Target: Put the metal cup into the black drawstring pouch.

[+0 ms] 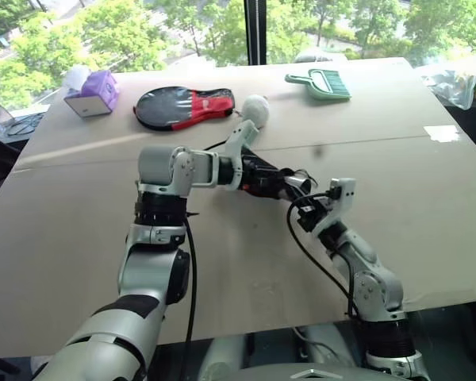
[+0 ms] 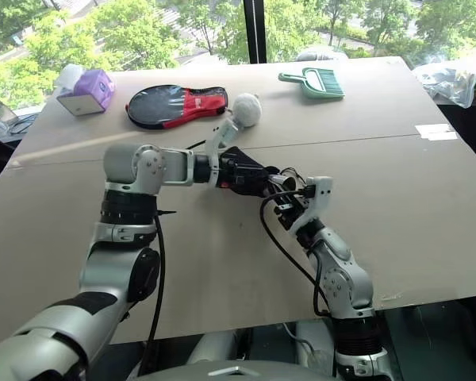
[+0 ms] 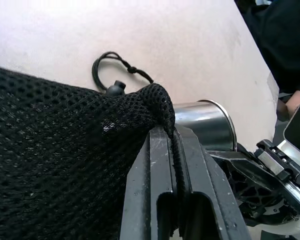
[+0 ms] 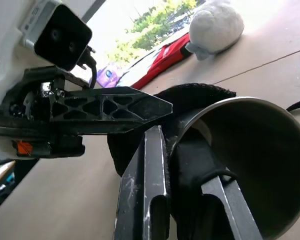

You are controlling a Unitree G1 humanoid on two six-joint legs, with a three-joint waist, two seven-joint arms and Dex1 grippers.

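Left wrist view showed the black drawstring pouch [image 3: 65, 155] as a coarse open mesh, matte and soft, its rim bunched into a peak where the left gripper [image 3: 172, 145] had its two black fingers pinched tight on the fabric. Behind the pouch a thin black cord [image 3: 112, 72] lay looped on the pale table [image 3: 190, 45], ending in a small round toggle. Just beside the pinched rim lay the metal cup [image 3: 205, 125], a smooth, shiny steel cylinder on its side; only part of its wall and lip was visible, the rest cut off by the mesh and the fingers.

In the right wrist view the cup's round open mouth [image 4: 250, 165] faced the camera, its inside a dull brushed grey. The right gripper [image 4: 190, 200] held it by the rim, one finger outside the wall and one inside, closed narrow on the thin metal. The pouch's dark edge rose right behind the cup, touching it; whether the cup's base had entered the pouch mouth could not be made out.

From the head cameras, both grippers met above the middle of the flat cardboard-coloured table, with pouch and cup a small dark cluster between them. Farther back lay a black-and-red paddle case [image 1: 182, 105], a white fuzzy ball [image 1: 256, 109], a green dustpan [image 1: 321, 83] and a purple tissue box [image 1: 95, 93].
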